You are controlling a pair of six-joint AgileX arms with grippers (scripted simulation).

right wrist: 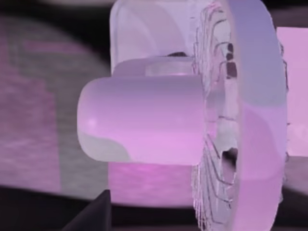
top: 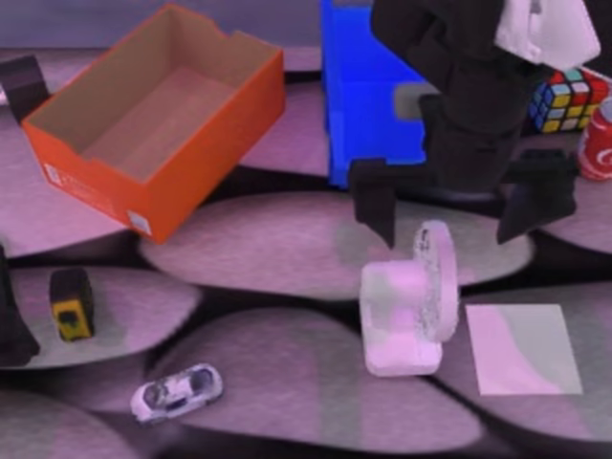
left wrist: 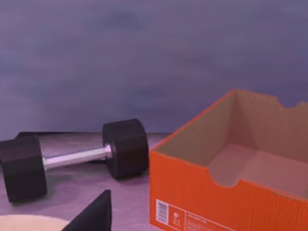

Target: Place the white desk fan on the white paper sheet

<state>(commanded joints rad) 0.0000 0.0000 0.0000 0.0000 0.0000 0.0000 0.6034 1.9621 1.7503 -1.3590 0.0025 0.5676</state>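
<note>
Top view shows the fan (top: pixel 406 306) upright on the worktop (top: pixel 277 249), disc edge-on facing right toward the paper sheet (top: pixel 524 349) just beside it; right gripper (top: pixel 457 206) hangs spread wide above.

White desk fan (top: pixel 406 306) beside a plain white paper sheet (top: pixel 524 348); orange box (top: pixel 158 120), blue bin (top: pixel 368 105), multicoloured cube (top: pixel 566 99), red can (top: pixel 600 142), table (top: pixel 268 249) mottled purple with black curves

Right gripper (top: pixel 457 203) hangs spread wide, left arm parked.
</note>
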